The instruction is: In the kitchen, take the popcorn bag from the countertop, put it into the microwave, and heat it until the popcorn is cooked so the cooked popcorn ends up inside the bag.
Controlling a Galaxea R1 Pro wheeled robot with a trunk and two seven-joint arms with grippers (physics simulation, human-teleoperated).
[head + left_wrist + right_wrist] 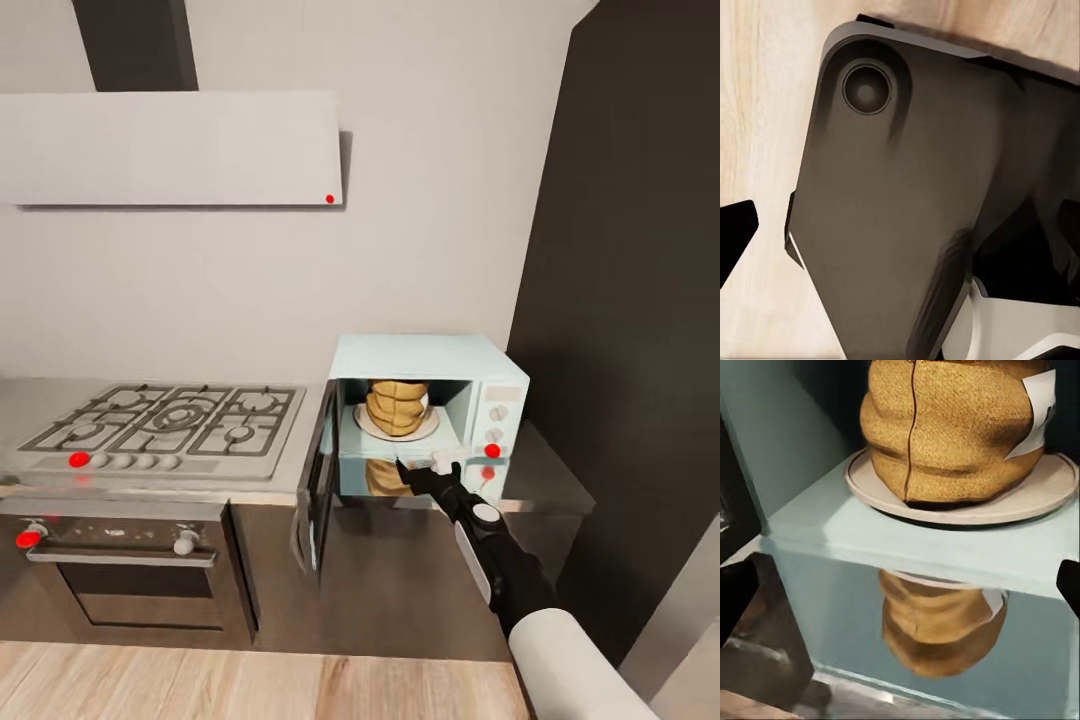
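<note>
Countertop (560, 480), microwave (430, 415) open, popcorn bag (397, 405) inside

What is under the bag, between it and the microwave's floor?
A round pale plate lies there; the popcorn bag stands on it inside the microwave. The right wrist view shows it best.

Popcorn bag (397, 405) inside the microwave (430, 415): its top is hidden behind the upper edge of the opening, and cut off by the frame in the right wrist view (952, 427), so any popcorn inside cannot be seen. Right gripper (443, 462): fingers far apart, wide open.
</note>
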